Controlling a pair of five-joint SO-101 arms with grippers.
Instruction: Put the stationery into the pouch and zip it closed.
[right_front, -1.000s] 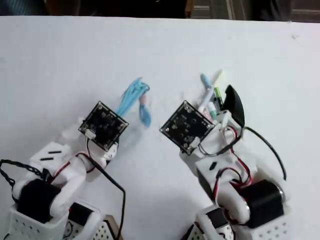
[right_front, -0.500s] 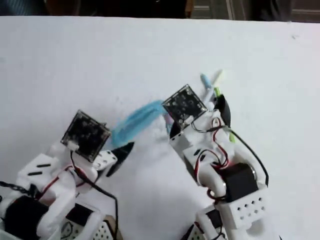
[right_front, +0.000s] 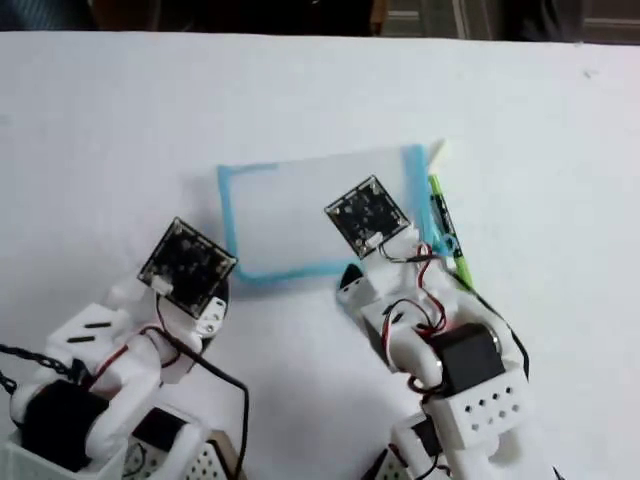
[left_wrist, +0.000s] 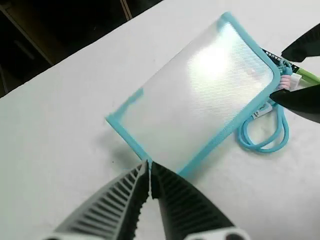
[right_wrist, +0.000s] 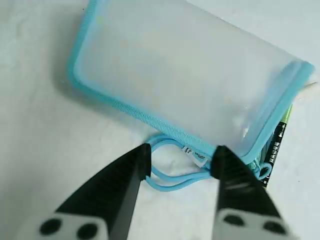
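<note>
White table (right_front: 120, 110) carries the frosted pouch (right_front: 300, 215) flat at centre, probably empty. A green pen (right_front: 447, 225) lies just beside its 3 o'clock edge. My left gripper (left_wrist: 149, 169) is clenched on nothing near its 7 o'clock corner, and the right gripper (right_wrist: 180, 155) is spread above the blue cord (left_wrist: 263, 148). I should pin the pouch first, then open it.

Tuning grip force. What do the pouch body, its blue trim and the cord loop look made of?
Pouch body: translucent frosted plastic, fine ribbing and a glare patch show. Blue trim: matte, looks like woven fabric tape. Cord loop: thin, lies limp in curves; probably textile or elastic.
</note>
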